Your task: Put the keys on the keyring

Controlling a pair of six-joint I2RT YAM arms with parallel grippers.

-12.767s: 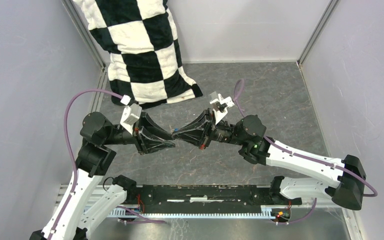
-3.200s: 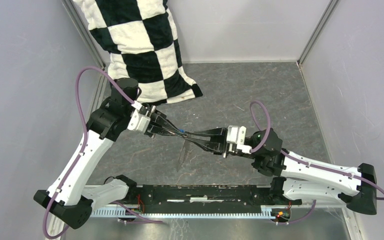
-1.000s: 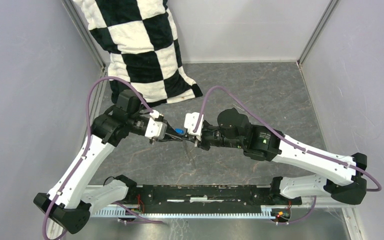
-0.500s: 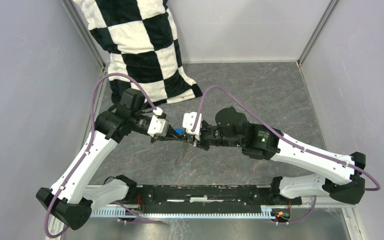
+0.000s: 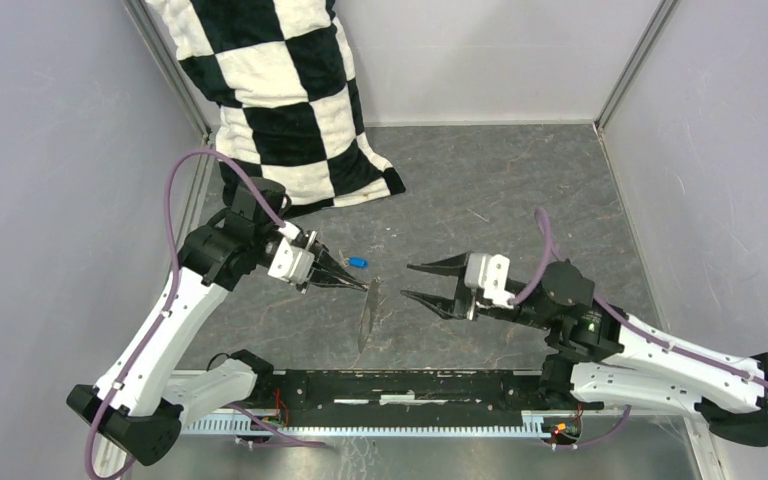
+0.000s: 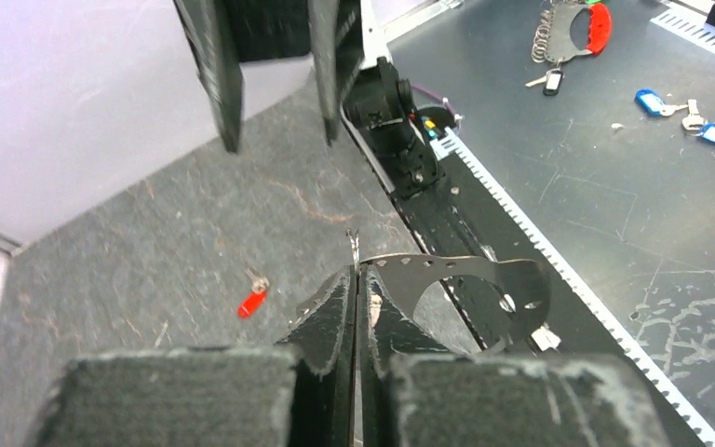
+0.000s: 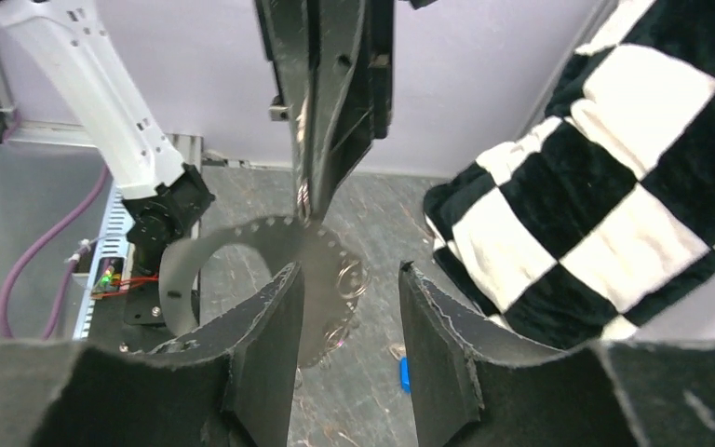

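Observation:
The keyring (image 5: 369, 312) is a thin grey metal hoop with small holes, and it hangs edge-on above the floor. My left gripper (image 5: 363, 286) is shut on its upper rim. In the left wrist view the keyring (image 6: 484, 272) curves off to the right of the shut left gripper (image 6: 355, 270). The red key (image 6: 251, 303) lies on the floor below the right gripper. My right gripper (image 5: 408, 281) stands open a short way right of the hoop, holding nothing. In the right wrist view the keyring (image 7: 242, 244) hangs beyond the open right gripper (image 7: 346, 272). The blue key (image 7: 405, 373) lies on the floor below, and the blue key (image 5: 357, 263) sits just beside the left fingers.
A black-and-white checkered cushion (image 5: 280, 100) leans in the back left corner. Grey walls close in the floor on three sides. A black rail (image 5: 410, 385) with the arm bases runs along the near edge.
My right gripper has opened and drawn back to the right, away from the keyring. The left gripper has closed on the keyring and now holds it alone.

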